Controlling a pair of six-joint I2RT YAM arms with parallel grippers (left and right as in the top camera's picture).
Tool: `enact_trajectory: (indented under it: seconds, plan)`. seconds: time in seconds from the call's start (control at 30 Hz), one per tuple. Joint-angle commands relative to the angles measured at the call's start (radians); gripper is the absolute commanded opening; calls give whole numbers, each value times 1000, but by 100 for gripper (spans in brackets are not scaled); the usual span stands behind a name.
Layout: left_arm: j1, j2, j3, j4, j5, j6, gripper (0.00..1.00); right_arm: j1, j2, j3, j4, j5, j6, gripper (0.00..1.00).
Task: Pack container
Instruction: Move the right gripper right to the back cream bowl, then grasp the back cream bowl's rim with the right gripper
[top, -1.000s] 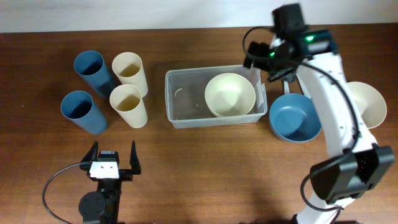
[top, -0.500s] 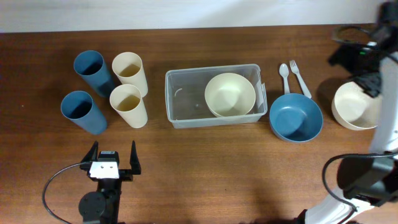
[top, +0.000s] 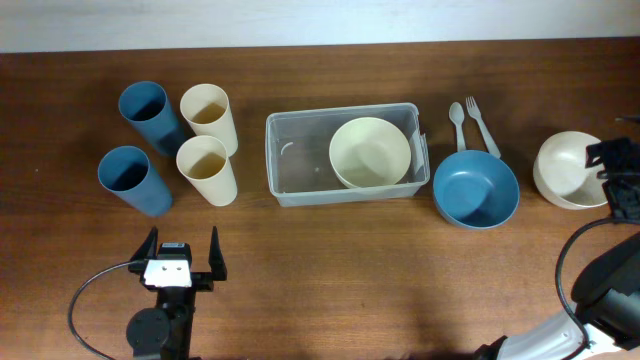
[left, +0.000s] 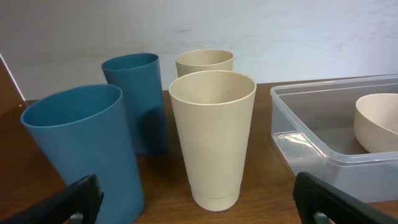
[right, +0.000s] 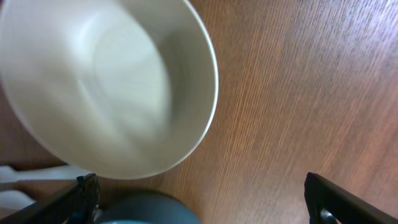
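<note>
The container (top: 295, 165) stands in the middle of the table (top: 330, 270), where we think both arms can reach it. One cream bowl (top: 370, 152) already sits in its right half, so the left half is free for more things. The four cups (top: 207, 168) are grouped on the left side, and the blue bowl (top: 476, 190) and the second cream bowl (top: 568, 170) lie on the right side, each group near its own arm. The left gripper (top: 181, 255) is held above the table with the jaws wide apart. The right gripper (top: 615, 172) is beside the second cream bowl, also with the jaws apart and empty. Only the left wrist view shows the cups upright from the side. Only the right wrist view shows that nothing is between the right fingers.
</note>
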Motion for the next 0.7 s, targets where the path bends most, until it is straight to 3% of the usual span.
enact_trajectory:
  seconds: [0.0, 0.23, 0.67]
  plan:
    - [3, -8, -6, 0, 11, 16, 100, -21, -12, -21, 30, -23, 31, 99]
    - [3, -8, -6, 0, 11, 16, 100, -47, -12, -89, 106, -19, 20, 99]
    - [3, -8, -6, 0, 11, 16, 100, -47, -12, -346, 415, -124, 6, 99]
